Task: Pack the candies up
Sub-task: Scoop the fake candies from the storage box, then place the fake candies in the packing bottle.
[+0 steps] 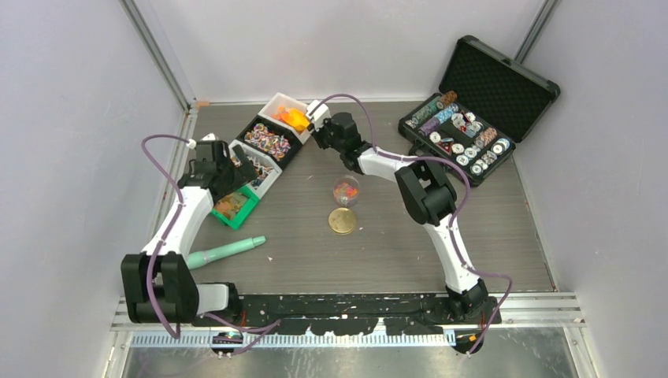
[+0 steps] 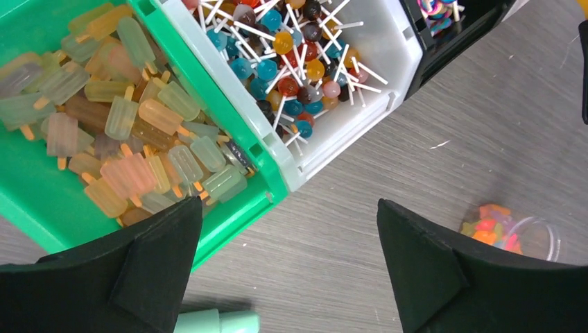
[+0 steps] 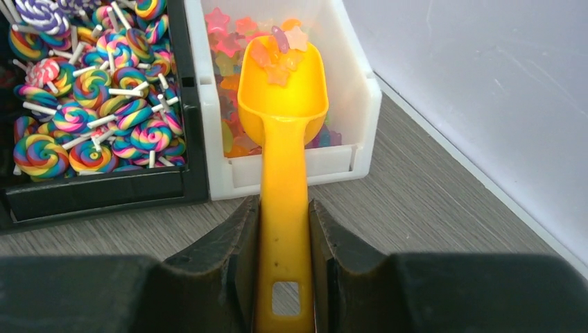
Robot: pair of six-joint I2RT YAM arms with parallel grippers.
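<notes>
My right gripper [image 3: 283,208] is shut on the handle of the orange scoop [image 3: 283,97], also seen from above [image 1: 298,120]. The scoop's bowl holds a few star-shaped candies [image 3: 276,54] over the white bin [image 3: 305,173] of orange, pink and yellow star candies [image 1: 285,115]. A clear jar [image 1: 346,190] with some mixed candies stands mid-table and shows in the left wrist view [image 2: 516,234]. My left gripper [image 2: 289,208] is open and empty, low over the table by the green bin [image 2: 236,208] of popsicle candies [image 2: 125,118].
A black bin of striped swirl lollipops [image 3: 83,104] sits beside the star bin, then a white bin of ball lollipops [image 2: 291,62]. A flat gold disc [image 1: 342,220] lies near the jar. A mint tool [image 1: 224,250] lies front left. An open case of poker chips [image 1: 461,134] stands back right.
</notes>
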